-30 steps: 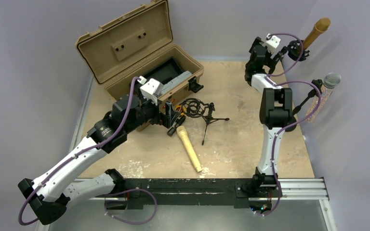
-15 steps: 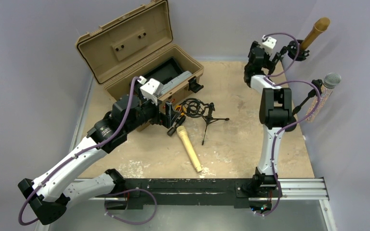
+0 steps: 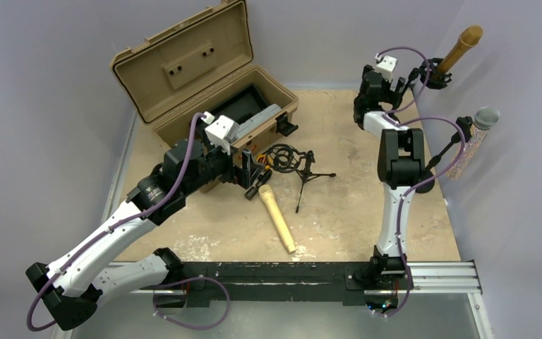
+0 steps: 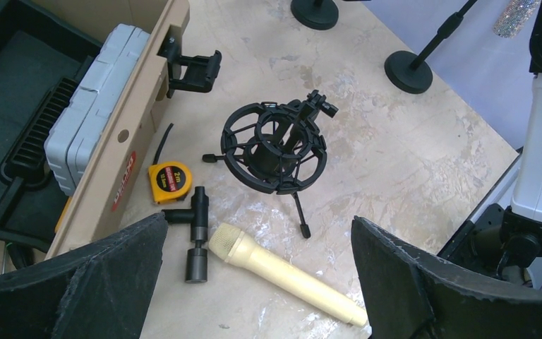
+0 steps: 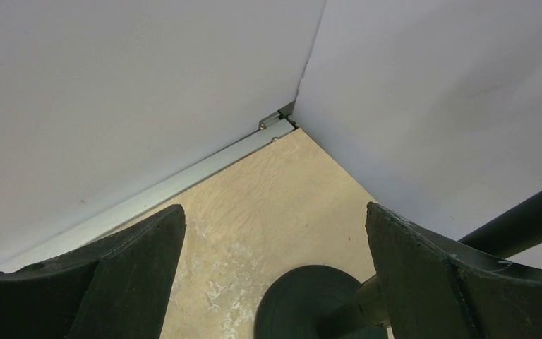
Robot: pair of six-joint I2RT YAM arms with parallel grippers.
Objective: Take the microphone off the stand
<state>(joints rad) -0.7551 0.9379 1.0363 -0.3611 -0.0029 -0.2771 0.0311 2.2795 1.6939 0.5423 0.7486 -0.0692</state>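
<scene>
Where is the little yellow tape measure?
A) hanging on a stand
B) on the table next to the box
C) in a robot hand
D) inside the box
B: the tape measure lies flat on the table, just outside the box wall.

The left end effector [image 4: 257, 220] hangs low on an outstretched arm, fingers spread wide. The right end effector [image 5: 275, 208] sits high on an upright arm, likewise parted.
</scene>
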